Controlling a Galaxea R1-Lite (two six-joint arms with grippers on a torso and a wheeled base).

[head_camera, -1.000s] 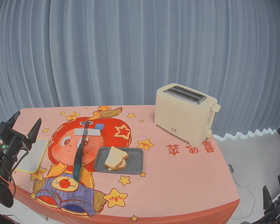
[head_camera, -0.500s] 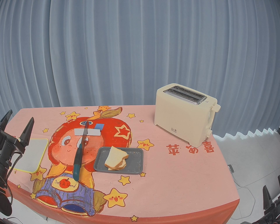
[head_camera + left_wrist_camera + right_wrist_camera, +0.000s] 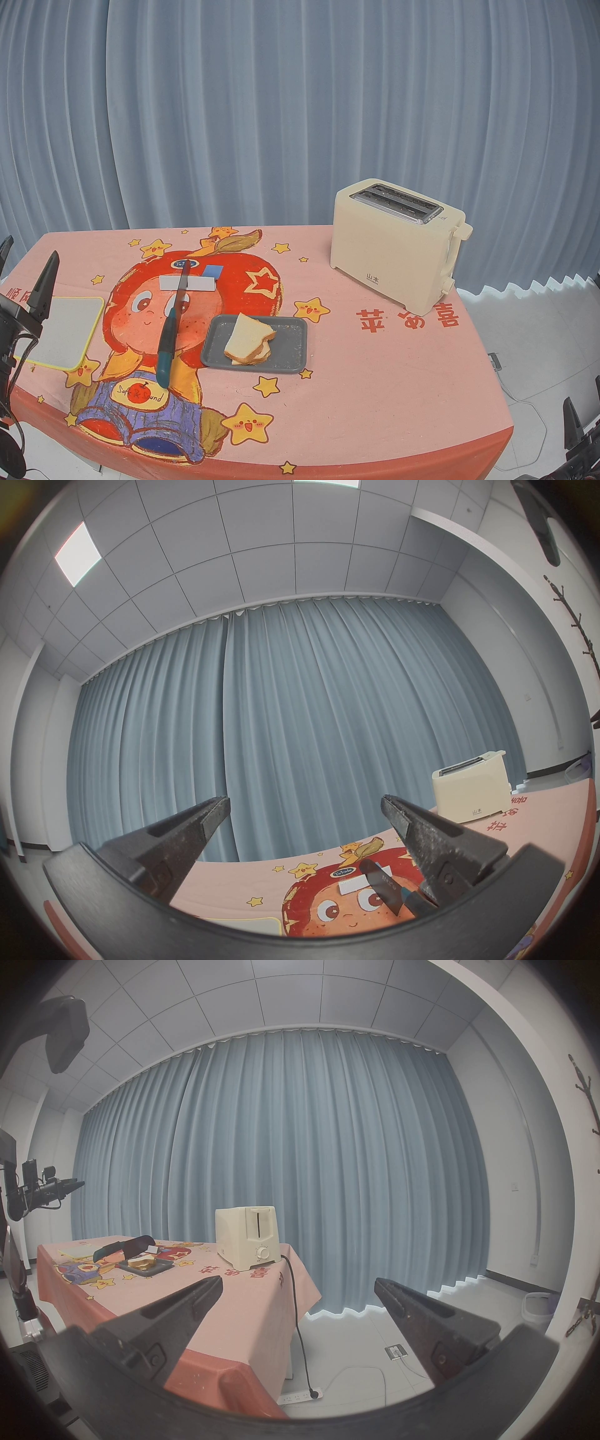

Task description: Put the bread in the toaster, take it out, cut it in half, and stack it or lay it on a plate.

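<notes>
Cropping affects the left end effector [image 3: 31, 247] in the head view: it is cut off by the picture's left edge, beside the left end of the worktop [image 3: 387, 387]. The right end effector [image 3: 299, 1284] is held off the worktop's right side, above its level. In the wrist views, the fingers of both end effectors are set wide apart, with nothing between them.

The slot interiors of the toaster [image 3: 394, 247] cannot be made out. In the left wrist view, part of the knife [image 3: 169, 337] is covered by one finger [image 3: 437, 849]. Whether the white and blue rectangles under the blade are printed or laid on the cloth cannot be determined.

The bread [image 3: 249, 337] is located on the grey tray [image 3: 292, 349], near the middle of the worktop and well apart from the toaster, which stands at the far right corner. Two pieces are stacked. The upper piece lies tilted across the lower one, which is mostly covered, with only its edge exposed. A pale crumb and a tan crust are shown. Whether the pieces are halves or whole slices cannot be confirmed.

The knife stands on edge just beside the tray's left side, with its teal handle toward the robot. The yellow-rimmed cutting board [image 3: 65, 331] is placed near the worktop's left edge.
</notes>
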